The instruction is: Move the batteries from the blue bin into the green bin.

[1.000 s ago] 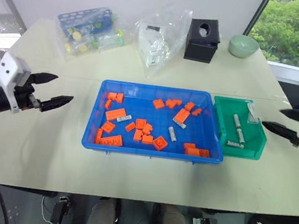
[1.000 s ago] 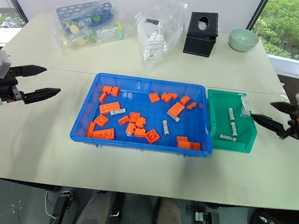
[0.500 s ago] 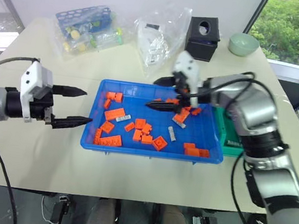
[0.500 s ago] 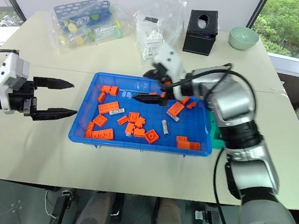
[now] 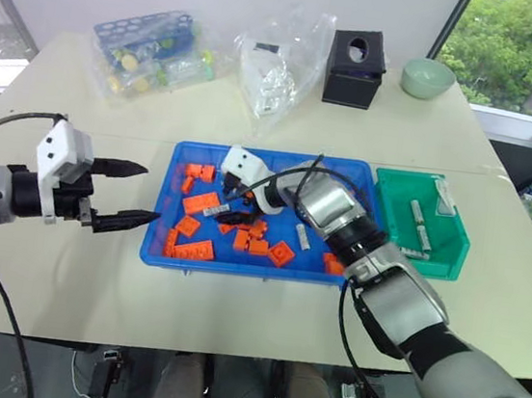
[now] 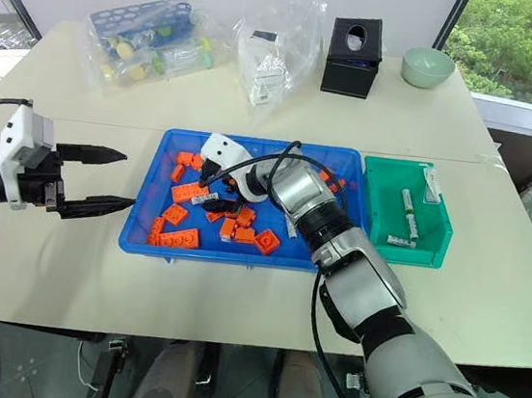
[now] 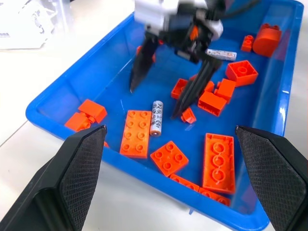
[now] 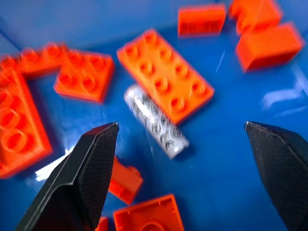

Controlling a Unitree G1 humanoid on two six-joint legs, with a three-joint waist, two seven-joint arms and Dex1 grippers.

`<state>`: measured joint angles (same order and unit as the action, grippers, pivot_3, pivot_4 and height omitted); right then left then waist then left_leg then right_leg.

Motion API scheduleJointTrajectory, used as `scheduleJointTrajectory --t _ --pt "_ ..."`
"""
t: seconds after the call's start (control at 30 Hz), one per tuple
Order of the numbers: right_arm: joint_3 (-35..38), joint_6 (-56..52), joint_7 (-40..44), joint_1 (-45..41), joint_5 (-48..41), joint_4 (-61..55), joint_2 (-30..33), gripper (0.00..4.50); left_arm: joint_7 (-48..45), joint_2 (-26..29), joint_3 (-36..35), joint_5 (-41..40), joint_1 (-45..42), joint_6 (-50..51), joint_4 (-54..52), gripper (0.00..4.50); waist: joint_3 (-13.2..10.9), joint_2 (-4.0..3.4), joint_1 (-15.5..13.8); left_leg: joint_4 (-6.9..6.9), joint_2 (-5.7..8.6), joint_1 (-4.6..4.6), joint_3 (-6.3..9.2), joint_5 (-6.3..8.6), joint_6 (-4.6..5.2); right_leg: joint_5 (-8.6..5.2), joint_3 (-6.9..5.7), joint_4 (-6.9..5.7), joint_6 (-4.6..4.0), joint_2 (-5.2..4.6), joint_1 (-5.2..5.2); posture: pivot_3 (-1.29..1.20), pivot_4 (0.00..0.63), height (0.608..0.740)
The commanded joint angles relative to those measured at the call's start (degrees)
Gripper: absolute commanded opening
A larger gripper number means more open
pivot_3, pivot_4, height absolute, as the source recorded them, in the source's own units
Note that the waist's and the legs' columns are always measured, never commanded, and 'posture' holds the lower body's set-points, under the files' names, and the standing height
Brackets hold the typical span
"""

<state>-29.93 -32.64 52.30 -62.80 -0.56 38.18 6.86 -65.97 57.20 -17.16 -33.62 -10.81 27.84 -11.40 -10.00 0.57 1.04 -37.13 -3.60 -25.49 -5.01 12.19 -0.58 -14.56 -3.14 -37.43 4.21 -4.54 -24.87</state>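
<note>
The right gripper (image 7: 166,84) has its two black fingers spread wide, tips lowered over a silver battery (image 8: 155,121) lying in the left part of the blue bin (image 5: 262,268), beside a flat orange brick (image 8: 166,75); nothing is pinched. More orange bricks are scattered across the bin. The left gripper (image 5: 131,192) hovers above the table (image 5: 90,284) just left of the blue bin, fingers also spread and empty. Touching the blue bin's right side, the green bin (image 5: 450,264) holds several batteries (image 5: 418,214).
</note>
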Motion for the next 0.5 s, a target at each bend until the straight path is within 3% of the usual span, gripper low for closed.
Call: scheduleJointTrajectory --t 0.03,0.07,0.17,0.37,0.4,0.5 --pt "-0.11 2.52 1.02 -1.44 2.13 2.26 -1.89 4.32 0.84 -0.23 -1.94 -0.25 -0.12 -0.93 -1.41 4.5 0.0 0.0 0.09 0.01 -0.01 0.02 0.0 0.0 0.0 0.0 0.0 -0.01 0.0 0.01 0.0 0.0 0.15 0.736" --pt "-0.18 2.79 1.42 -1.29 2.53 2.55 -2.19 4.32 0.95 -0.26 -1.91 -0.29 -0.23 -0.91 -1.48 4.5 0.0 0.0 0.11 0.01 -0.01 0.02 0.0 0.0 0.0 0.0 0.0 -0.02 0.0 0.01 0.0 0.0 0.15 0.736" --pt "0.11 3.05 2.18 -0.72 3.36 2.59 -2.91 3.41 1.27 -0.35 -1.54 -0.24 -0.9 -0.89 -1.28 4.5 0.01 0.02 0.09 0.01 -0.01 0.03 0.0 0.0 0.0 0.0 0.0 -0.02 0.0 0.01 0.02 0.0 0.15 0.736" --pt "1.12 1.9 3.24 0.13 3.77 0.23 -2.64 0.29 1.17 -0.82 0.28 0.22 -3.34 -1.45 0.15 4.5 0.01 0.01 0.03 0.01 -0.01 0.03 0.01 0.0 0.0 0.0 0.0 -0.02 0.0 0.01 0.02 0.0 0.15 0.736" --pt "1.48 1.4 3.26 0.25 3.68 -0.5 -2.39 0.05 1.07 -0.94 0.68 0.34 -3.79 -1.58 0.45 4.5 0.01 0.01 0.0 0.01 -0.01 0.03 0.01 0.0 0.0 0.0 0.0 -0.02 0.0 0.01 0.02 0.0 0.15 0.736" --pt "3.87 -1.44 3.0 0.31 2.61 -4.08 -1.29 0.07 0.75 -1.42 1.74 0.74 -4.98 -1.84 1.22 4.5 0.01 0.01 -0.02 0.01 -0.01 0.03 0.0 0.0 0.0 0.0 0.0 -0.02 0.0 0.01 0.02 0.0 0.15 0.736"
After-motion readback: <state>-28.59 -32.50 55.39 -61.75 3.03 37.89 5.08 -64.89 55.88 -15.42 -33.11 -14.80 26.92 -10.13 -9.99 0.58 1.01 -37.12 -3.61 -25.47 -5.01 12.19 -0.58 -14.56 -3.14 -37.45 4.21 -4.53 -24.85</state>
